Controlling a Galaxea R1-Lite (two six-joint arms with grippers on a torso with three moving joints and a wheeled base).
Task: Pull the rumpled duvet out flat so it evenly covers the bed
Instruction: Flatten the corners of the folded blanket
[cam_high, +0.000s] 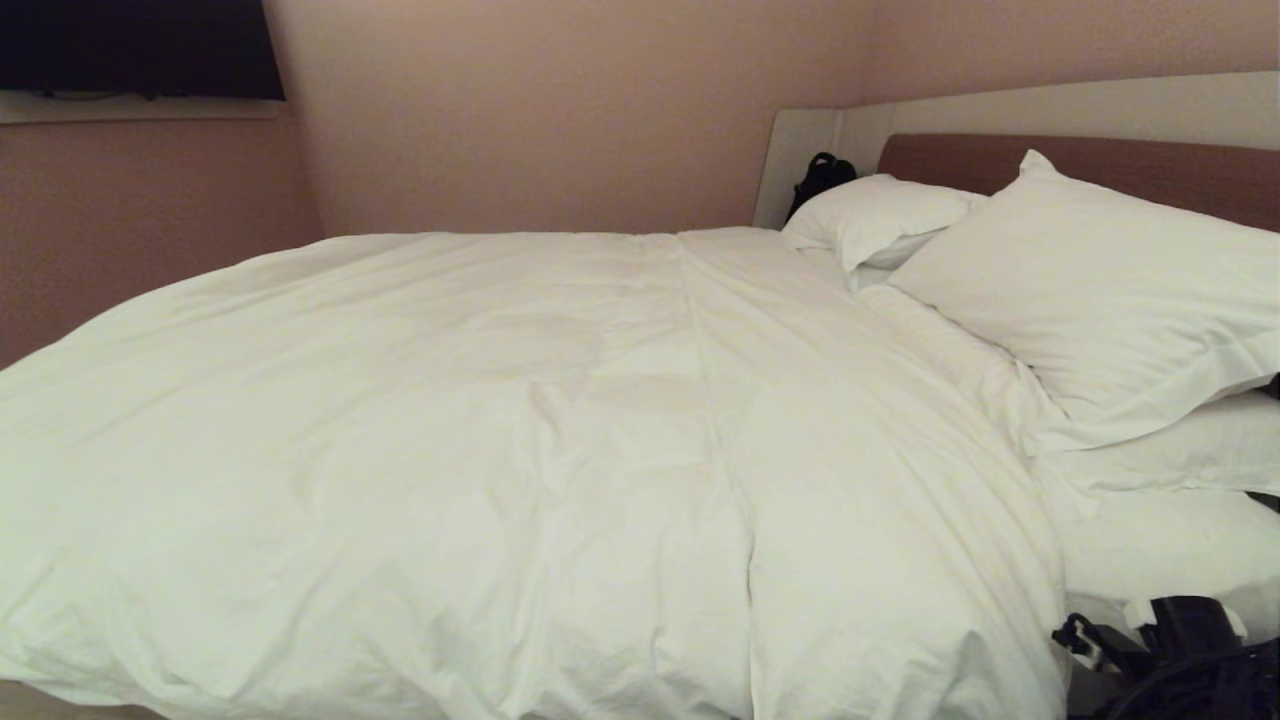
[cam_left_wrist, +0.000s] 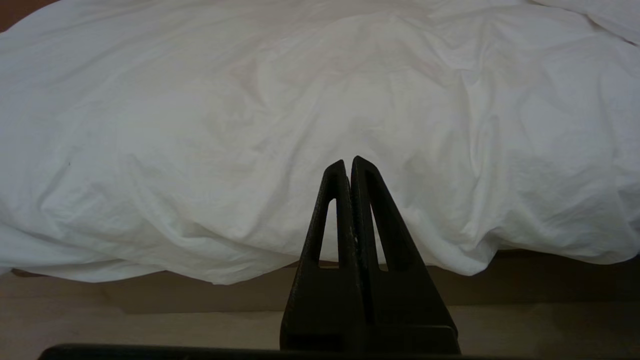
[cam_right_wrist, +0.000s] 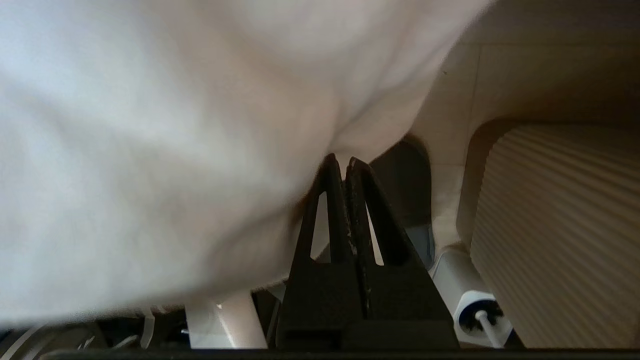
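- Three views are taken in turn, and from the head view the duvet (cam_high: 520, 450) is seen spread over nearly the whole of the bed (cam_high: 1060, 105), its near edge hanging over the side closest to the robot. A long ridge runs down it from the far side toward the near edge, and soft wrinkles are left beside that ridge. Two pillows (cam_high: 1110, 300) are stacked at the headboard end, with a dark bag (cam_high: 820, 175) wedged behind them. Only dark parts of the right arm show at the lower right corner; the left arm is not seen here.
- From the left wrist view, the left gripper (cam_left_wrist: 348, 161) is shown with its fingers pressed together and nothing between them. It is held level, facing the hanging edge of the duvet (cam_left_wrist: 280, 130) and apart from it, above the bed's low base (cam_left_wrist: 550, 280). This arm is judged to be parked.
- From the right wrist view, the right gripper (cam_right_wrist: 342, 161) is also closed. White cloth (cam_right_wrist: 165, 150) fills the space just past the fingertips, but whether any of it is pinched cannot be told. A ribbed panel (cam_right_wrist: 555, 235) and white parts of the robot lie beside it.
- The step in hand is judged to be a late one: the cover is largely laid, and only smoothing remains. For the next move, the fingers would have to be opened, a fold near the ridge or the corner by the pillows gripped, and the cloth drawn outward.
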